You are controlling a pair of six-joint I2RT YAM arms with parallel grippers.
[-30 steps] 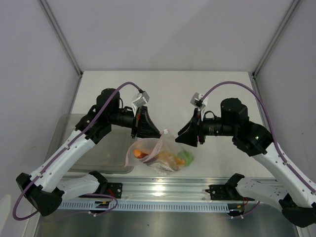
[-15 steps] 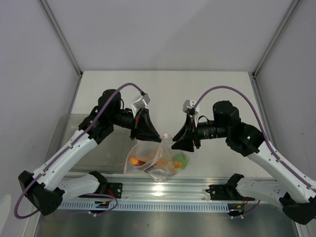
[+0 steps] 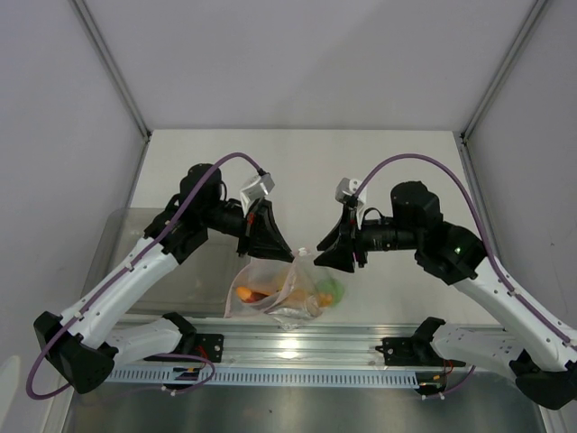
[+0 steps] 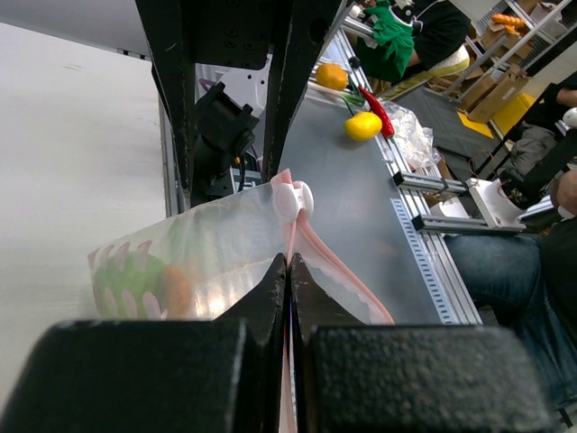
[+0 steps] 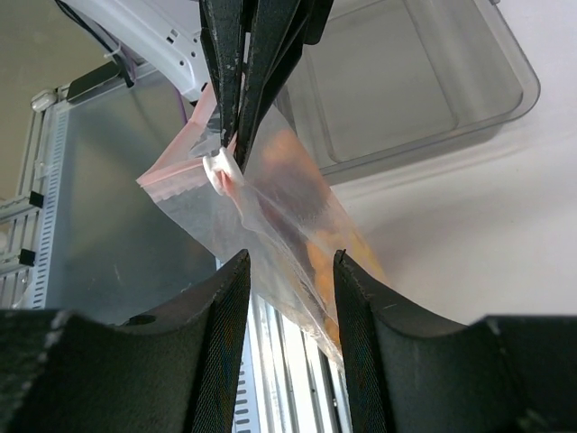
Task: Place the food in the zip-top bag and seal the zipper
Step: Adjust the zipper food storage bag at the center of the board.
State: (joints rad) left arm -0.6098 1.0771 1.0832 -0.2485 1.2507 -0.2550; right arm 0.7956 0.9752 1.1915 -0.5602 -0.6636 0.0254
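left wrist: left gripper (image 4: 288,263) pinching zipper (image 4: 335,268)

Bright, even light; glare on the rail (image 3: 290,345); wrist-view foregrounds blurred.

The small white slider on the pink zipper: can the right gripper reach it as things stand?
Probably yes. The right gripper is open, facing the white slider, with nothing between. The left gripper, shut on the clear plastic bag edge beside it, leaves little room.
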